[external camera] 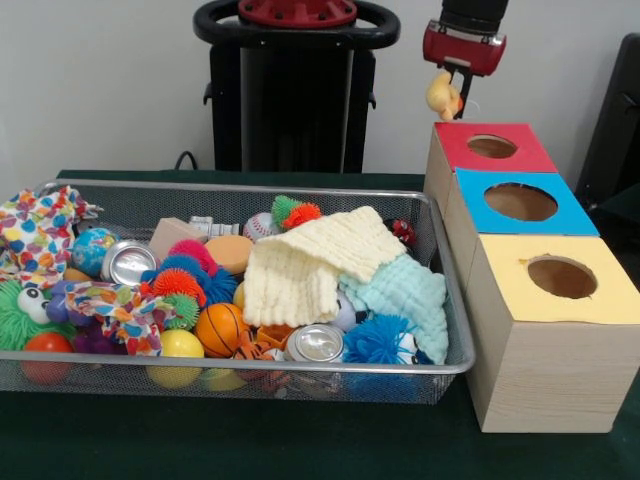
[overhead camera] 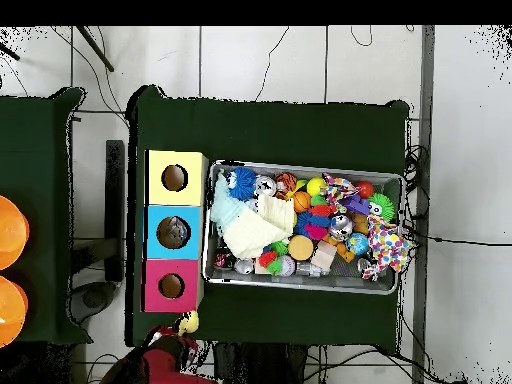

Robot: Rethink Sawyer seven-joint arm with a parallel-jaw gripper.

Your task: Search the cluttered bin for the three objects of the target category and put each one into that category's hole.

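The bin (external camera: 250, 187) is a silver wire-mesh basket on the green table, full of balls, spiky toys, cans and cloths. It also shows in the overhead view (overhead camera: 300, 166). To its right in the front view stand three wooden boxes, each with a hole: a red top (external camera: 455, 140), a blue top (external camera: 475, 190) and a yellow top (external camera: 510, 280). My gripper (external camera: 452, 92) hangs just above and behind the red box, shut on a small yellow soft toy (external camera: 441, 96). In the overhead view the gripper (overhead camera: 183, 328) and the toy (overhead camera: 188, 321) sit just below the red box (overhead camera: 155, 286).
A cream cloth (external camera: 310, 262) and a mint cloth (external camera: 405, 292) cover part of the bin's contents. Two cans (external camera: 130, 263) (external camera: 316, 343) lie among the toys. The black pedestal (external camera: 295, 100) stands behind the bin. Two orange round things (overhead camera: 8, 232) show at the overhead view's left edge.
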